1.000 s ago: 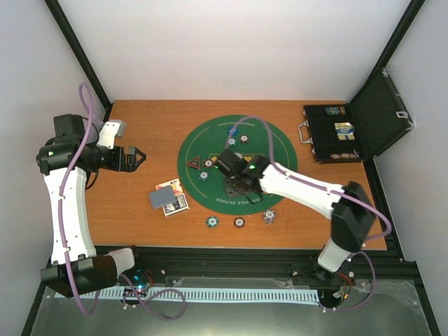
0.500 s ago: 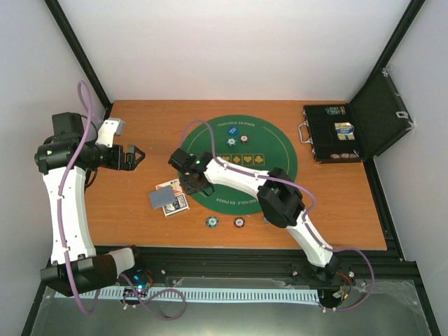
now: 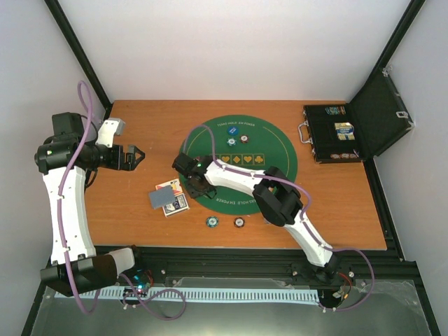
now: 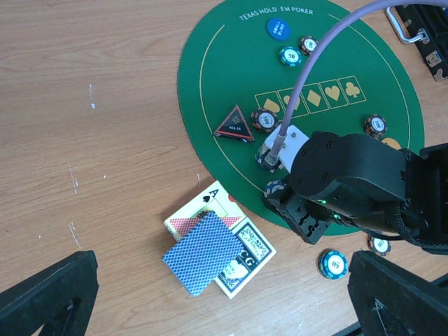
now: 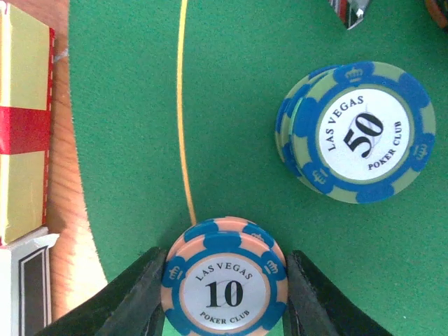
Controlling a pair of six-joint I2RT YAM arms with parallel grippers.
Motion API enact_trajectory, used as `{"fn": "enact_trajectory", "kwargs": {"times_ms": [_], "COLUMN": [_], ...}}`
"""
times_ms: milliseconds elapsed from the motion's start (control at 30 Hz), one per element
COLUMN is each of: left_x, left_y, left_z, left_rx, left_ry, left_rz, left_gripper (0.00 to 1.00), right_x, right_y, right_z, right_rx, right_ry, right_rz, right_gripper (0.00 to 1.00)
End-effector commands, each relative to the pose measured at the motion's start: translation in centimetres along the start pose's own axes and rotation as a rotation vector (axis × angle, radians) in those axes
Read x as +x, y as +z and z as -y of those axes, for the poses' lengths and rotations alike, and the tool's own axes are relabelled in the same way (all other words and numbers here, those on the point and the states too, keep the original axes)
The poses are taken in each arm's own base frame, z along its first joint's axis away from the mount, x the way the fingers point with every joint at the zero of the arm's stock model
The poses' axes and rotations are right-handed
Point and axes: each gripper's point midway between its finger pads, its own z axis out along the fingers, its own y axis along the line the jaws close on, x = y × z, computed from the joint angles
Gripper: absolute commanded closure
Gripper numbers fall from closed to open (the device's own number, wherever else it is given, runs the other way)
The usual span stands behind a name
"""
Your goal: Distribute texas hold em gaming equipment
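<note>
A pink-and-blue "10" poker chip (image 5: 224,283) sits between my right gripper's (image 5: 224,294) two black fingers, which press on both of its sides, just above the left rim of the green felt mat (image 5: 231,105). A stack of blue "50" chips (image 5: 357,133) lies beside it on the felt. From above, the right gripper (image 3: 191,183) hangs over the mat's left edge (image 3: 280,150). The blue-backed playing cards (image 4: 208,250) lie on the wood just left of it. A red-edged triangle marker (image 4: 234,124) and a blue disc (image 4: 278,29) rest on the felt. My left gripper (image 3: 135,155) is open, high over the left of the table.
Two loose chips (image 3: 212,222) (image 3: 239,222) lie on the wood near the front edge. More chips (image 4: 264,120) (image 4: 376,125) sit on the mat. A black hinged case (image 3: 336,133) stands open at the back right. The right arm (image 3: 280,196) stretches across the mat.
The right arm has swung from the mat's centre to its left edge, beside the cards, then shifted slightly. The left arm has stayed where it was.
</note>
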Motion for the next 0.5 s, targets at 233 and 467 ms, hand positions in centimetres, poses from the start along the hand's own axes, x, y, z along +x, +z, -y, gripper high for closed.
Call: {"fn": "enact_trajectory", "kwargs": {"times_ms": [233, 467], "left_x": [0.0, 0.1], "left_y": [-0.7, -0.6], "left_z": [0.2, 0.2], "left_rx": [-0.006, -0.004], "left_ry": [0.023, 0.022], "left_rz": [0.003, 0.001], "left_gripper": [0.00, 0.00], "right_x": [0.4, -1.5], "right_y": [0.7, -3.0], "right_z": [1.2, 1.7], "right_rx": [0.010, 0.002], "right_ry": [0.029, 0.023], "right_rz": [-0.017, 0.047], "right_gripper": [0.64, 0.45]}}
